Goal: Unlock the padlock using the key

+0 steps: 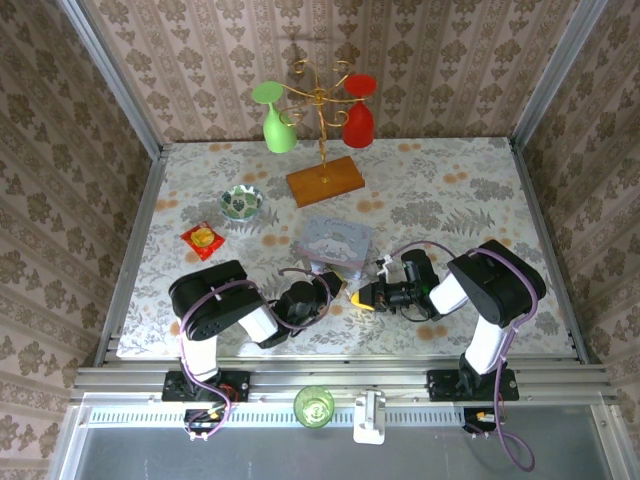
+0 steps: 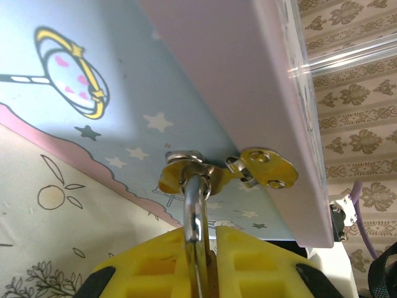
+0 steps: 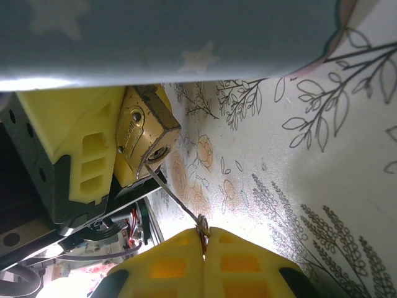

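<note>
Brass padlock (image 3: 146, 139), shackle (image 2: 193, 205) through the hasp (image 2: 260, 169) of the blue tin (image 2: 155, 74), sits clamped in the left fingers (image 2: 167, 257). Right of it, the right fingers (image 3: 180, 261) pinch the thin key (image 3: 170, 192) by its end, tip at the keyhole (image 3: 158, 152). Pushed off-axis, I judge it could bend, twist in the grip or skid off the brass.

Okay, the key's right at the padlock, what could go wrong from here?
1. The right tool pinches the thin key only at its end, and the key meets the padlock at a slant. A push may bend it or make it slip off the keyhole.
2. The left tool holds the padlock while its shackle hangs in the hasp of the tin. A sideways push could twist the padlock or drag the tin.
</note>
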You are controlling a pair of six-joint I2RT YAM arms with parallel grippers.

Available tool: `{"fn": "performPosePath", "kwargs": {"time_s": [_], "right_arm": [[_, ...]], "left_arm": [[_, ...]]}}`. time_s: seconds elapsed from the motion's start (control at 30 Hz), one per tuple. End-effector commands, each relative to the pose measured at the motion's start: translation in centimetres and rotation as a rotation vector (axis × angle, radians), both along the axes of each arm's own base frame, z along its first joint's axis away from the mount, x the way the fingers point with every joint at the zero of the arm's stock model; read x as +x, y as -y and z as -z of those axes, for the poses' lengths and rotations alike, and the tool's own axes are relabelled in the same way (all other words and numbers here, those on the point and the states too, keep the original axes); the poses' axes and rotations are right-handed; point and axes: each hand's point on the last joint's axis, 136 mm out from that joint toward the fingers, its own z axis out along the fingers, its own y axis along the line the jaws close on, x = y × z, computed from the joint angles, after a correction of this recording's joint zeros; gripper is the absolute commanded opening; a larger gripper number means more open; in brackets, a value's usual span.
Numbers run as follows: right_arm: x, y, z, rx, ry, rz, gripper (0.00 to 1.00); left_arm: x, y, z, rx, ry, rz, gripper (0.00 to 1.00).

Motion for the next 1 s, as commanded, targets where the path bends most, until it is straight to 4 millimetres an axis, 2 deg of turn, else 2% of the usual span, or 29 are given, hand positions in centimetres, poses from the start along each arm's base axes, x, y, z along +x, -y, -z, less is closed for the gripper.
{"fn": "performPosePath", "kwargs": {"time_s": [0.0,0.13,0.33,0.57,0.67,0.97], "right_arm": [[-0.6,0.7,1.8,-0.046,-0.068,0.006,0.00],[-0.5,1.0,2.4,-0.055,-0.085,0.023,0.00],[0.1,1.2,2.7,-0.028,-0.102,0.053,0.00],[-0.8,1.7,3.3,-0.088,-0.118,0.027,0.00],[-1.1,1.8,3.3,-0.118,-0.115,0.012,0.00],[-1.1,1.7,2.8,-0.114,-0.106,-0.003,0.00]], "left_arm": [[-0.3,0.5,-1.8,-0.056,0.035,0.016,0.00],[-0.3,0.9,-2.1,-0.062,0.042,0.025,0.00],[-0.3,0.3,-2.1,-0.056,0.046,0.013,0.00],[0.0,0.1,-2.2,-0.067,0.041,0.002,0.00],[0.3,-0.1,-2.6,-0.066,0.051,-0.002,0.00],[0.4,0.8,-2.8,-0.077,0.056,0.020,0.00]]}}
